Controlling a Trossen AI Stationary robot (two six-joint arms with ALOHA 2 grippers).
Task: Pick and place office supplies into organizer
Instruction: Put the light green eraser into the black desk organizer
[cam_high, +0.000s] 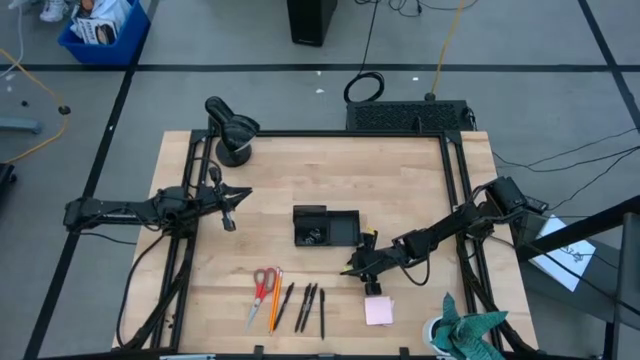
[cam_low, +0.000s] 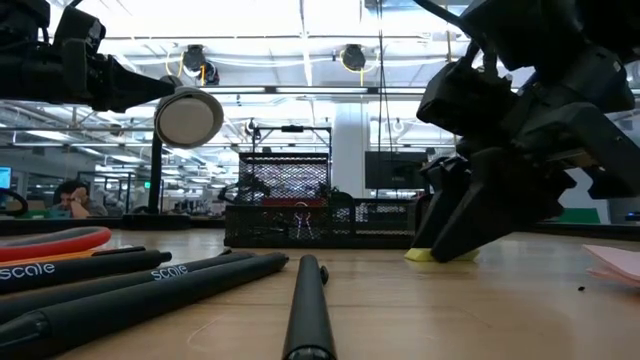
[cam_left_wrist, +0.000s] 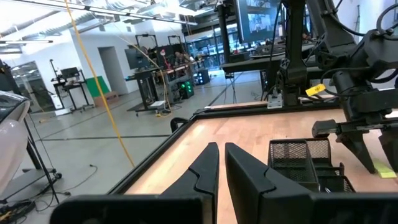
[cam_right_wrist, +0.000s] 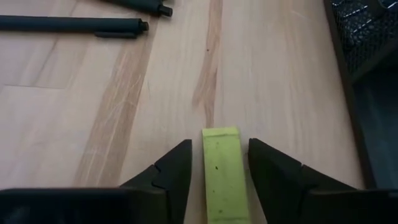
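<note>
Pickup is our step: right gripper (cam_right_wrist: 219, 163), jaws apart, straddles the small flat yellow piece (cam_right_wrist: 222, 171) on the wooden table (cam_right_wrist: 93, 118), beside the black mesh organizer (cam_high: 326, 227). Next we squeeze and lift.

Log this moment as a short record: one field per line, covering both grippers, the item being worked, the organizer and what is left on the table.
right gripper: open, low at the table, fingers on either side of the yellow piece
yellow piece: flat on the wood, not lifted
left gripper: fingers nearly together, holding nothing, waiting at the table's left side
organizer: mid-table, small dark clips inside
still outside: scissors, orange pencil, black pens, pink sticky-note pad
</note>
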